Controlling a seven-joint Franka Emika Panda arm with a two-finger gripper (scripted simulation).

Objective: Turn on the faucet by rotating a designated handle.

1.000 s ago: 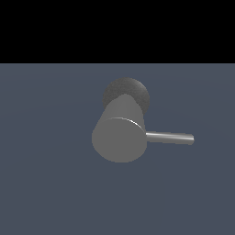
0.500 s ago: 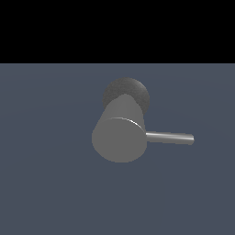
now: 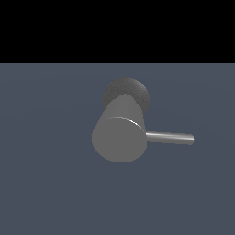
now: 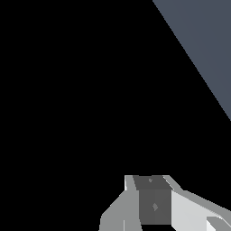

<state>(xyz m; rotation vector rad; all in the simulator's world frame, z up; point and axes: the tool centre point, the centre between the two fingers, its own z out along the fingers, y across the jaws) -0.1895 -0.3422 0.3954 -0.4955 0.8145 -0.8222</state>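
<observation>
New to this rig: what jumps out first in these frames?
The faucet, a thick grey cylinder, sits mid-frame in the exterior view with its flat round face toward the camera and a darker rounded base behind it. Its handle, a thin rod, sticks out toward the exterior view's right, with nothing touching it. No arm shows there; the wrist view is mostly black, with only part of the gripper at the edge, fingers not clearly visible.
</observation>
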